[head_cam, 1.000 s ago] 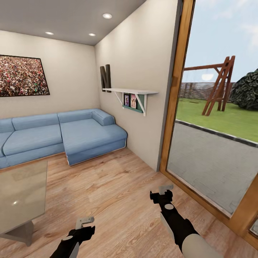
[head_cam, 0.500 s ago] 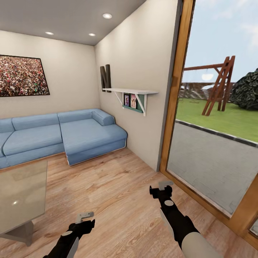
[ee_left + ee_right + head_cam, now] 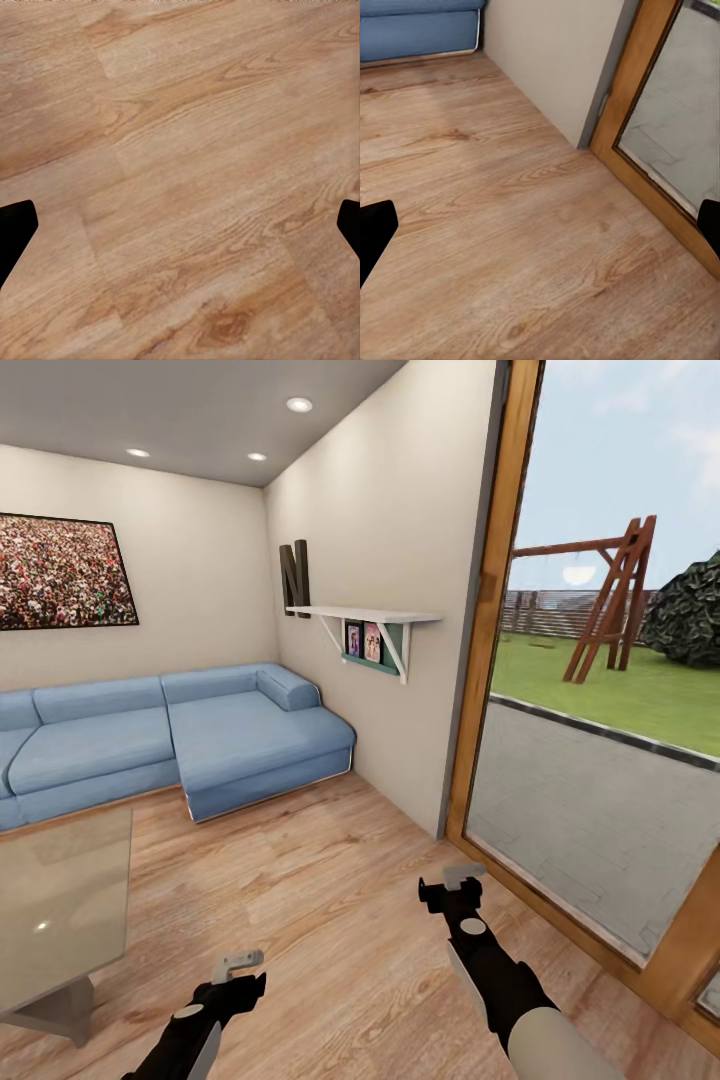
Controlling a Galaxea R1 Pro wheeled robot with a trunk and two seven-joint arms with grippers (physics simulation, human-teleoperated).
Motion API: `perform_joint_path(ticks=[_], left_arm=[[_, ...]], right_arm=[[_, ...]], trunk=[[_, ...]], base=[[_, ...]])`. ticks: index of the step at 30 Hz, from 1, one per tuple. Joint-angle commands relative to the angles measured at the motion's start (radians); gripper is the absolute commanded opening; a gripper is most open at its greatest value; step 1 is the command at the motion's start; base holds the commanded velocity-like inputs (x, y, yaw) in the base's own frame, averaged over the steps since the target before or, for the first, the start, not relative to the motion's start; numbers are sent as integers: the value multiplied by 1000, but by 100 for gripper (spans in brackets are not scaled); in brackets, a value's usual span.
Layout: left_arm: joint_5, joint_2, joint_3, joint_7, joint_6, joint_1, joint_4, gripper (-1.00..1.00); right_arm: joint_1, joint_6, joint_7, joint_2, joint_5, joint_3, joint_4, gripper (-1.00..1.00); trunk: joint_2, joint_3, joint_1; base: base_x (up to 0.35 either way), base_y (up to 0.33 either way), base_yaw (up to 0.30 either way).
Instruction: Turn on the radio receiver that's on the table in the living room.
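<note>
Both arms' fingers wide over floor (image 3: 330, 920); table (image 3: 60, 900) left, sofa (image 3: 180, 735) beyond

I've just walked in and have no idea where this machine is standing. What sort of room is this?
It looks like a home living room: a light-blue sectional sofa, a low glossy coffee table on a wood plank floor, and a framed crowd picture on the wall.

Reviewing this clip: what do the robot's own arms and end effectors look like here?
Both arms are matte black with pale grey parts. The right arm ends in a pale grey sleeve section. Each carries a round grey disc near the wrist. The left end effector and right end effector have black fingers. No cables visible.
</note>
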Motion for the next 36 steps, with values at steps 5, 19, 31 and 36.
perform_joint_path(ticks=[5, 19, 31, 36], left_arm=[[0, 0, 1, -1, 0, 0, -2, 100], [-2, 2, -1, -2, -2, 0, -2, 100], [-3, 4, -1, -2, -2, 0, -1, 100], [-2, 3, -1, -2, -2, 0, 2, 100]], right_arm=[[0, 2, 0, 0, 0, -2, -1, 100], [0, -1, 1, 2, -3, 0, 2, 100], [0, -2, 1, 1, -4, 0, 2, 100], [0, -2, 1, 1, -4, 0, 2, 100]], trunk=[[0, 0, 0], [0, 0, 0], [0, 0, 0], [0, 0, 0]], base=[[0, 0, 0], [0, 0, 0], [0, 0, 0], [0, 0, 0]])
